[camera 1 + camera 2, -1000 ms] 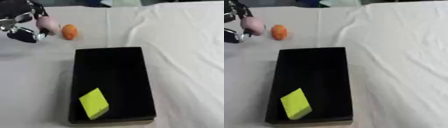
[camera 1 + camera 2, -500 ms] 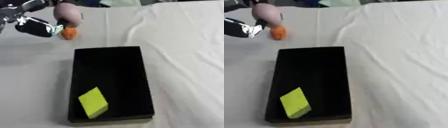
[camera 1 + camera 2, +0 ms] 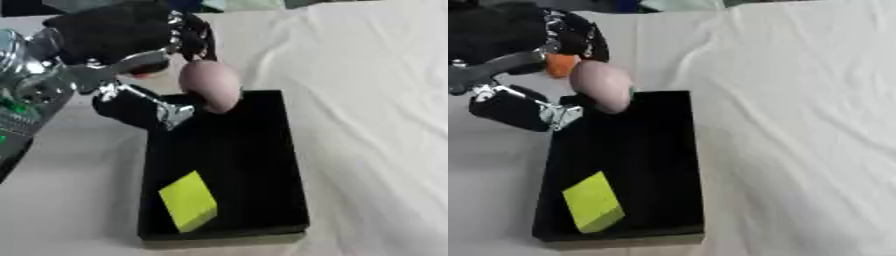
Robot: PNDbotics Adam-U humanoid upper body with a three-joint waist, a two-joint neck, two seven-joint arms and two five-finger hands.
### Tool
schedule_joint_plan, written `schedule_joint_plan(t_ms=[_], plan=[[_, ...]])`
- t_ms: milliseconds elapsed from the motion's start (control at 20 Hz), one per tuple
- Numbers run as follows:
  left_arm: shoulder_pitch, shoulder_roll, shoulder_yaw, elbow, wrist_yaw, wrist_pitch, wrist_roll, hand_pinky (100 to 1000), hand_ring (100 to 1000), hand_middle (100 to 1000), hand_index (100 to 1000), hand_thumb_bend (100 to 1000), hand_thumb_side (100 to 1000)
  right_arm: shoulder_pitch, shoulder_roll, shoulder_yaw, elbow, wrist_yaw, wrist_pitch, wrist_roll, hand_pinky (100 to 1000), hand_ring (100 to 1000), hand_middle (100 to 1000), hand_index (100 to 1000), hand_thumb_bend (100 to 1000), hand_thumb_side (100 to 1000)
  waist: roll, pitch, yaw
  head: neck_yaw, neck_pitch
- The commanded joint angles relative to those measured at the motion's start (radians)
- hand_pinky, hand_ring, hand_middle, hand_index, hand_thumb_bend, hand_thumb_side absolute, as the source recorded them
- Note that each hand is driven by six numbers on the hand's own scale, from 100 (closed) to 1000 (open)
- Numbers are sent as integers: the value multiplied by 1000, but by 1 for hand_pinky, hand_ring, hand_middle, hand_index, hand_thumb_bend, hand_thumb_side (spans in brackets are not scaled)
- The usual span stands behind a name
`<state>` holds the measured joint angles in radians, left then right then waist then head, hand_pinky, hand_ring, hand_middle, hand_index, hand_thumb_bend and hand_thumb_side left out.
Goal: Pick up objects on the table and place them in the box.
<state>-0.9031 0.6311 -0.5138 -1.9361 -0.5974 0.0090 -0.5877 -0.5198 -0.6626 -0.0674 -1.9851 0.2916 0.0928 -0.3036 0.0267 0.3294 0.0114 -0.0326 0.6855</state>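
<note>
1. Pink and egg-shaped, the object [image 3: 210, 85] we carry sits pinched in our left hand [image 3: 131, 60], fingers curled over its top and the thumb below, and it hangs over the far end of the box [image 3: 262, 200].
2. The black box lies lengthwise on the white cloth of the worktop [image 3: 367, 125], and a yellow-green block [image 3: 188, 201] already rests inside it near the front end.
3. An orange ball [image 3: 560, 65] shows in the right eye view, and a sliver of it in the left, on the cloth just beyond the box and partly hidden behind our hand; it is not yet in the box.
4. Our right hand shows in neither view.
5. We judge the step in hand to be the placing of the pink egg: it is lifted and already above the box opening, but only at the far rim.
6. The next move calls for bringing it a little further over the box floor, lowering it, and then opening the fingers, so that it lands inside and clear of the block instead of rolling off the edge.
7. After that, the orange ball looks like the remaining thing to fetch.
</note>
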Motion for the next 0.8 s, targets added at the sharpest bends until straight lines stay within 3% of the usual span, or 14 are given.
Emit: schedule_joint_plan(t_ms=[50,100,450,750,800], plan=[[-7,-16,-18,21,8,-7,-11,582,640,687,714,100,264,-17,-10,-6,-15,6,-1,5,874,661,614,813,100,1000,-3,-23,-4,5,4],[-4,-33,-28,40,6,-11,-15,581,640,688,714,100,367,-18,-8,-6,-15,6,-2,7,874,661,614,812,100,1000,-4,-22,-6,7,4],[5,-146,-112,219,-53,-84,-40,579,641,690,715,100,391,-23,3,-7,-15,4,-4,14,874,660,614,812,100,1000,-10,-16,-18,17,1],[17,-186,-141,327,-120,-157,-29,600,659,710,740,100,399,-20,10,-9,-15,3,-3,15,874,659,610,809,100,1000,-6,-15,-21,15,-1],[19,-188,-144,336,-126,-168,-33,620,678,731,761,100,432,-20,11,-9,-15,4,-3,16,874,659,610,809,100,1000,-6,-16,-22,15,-2]])
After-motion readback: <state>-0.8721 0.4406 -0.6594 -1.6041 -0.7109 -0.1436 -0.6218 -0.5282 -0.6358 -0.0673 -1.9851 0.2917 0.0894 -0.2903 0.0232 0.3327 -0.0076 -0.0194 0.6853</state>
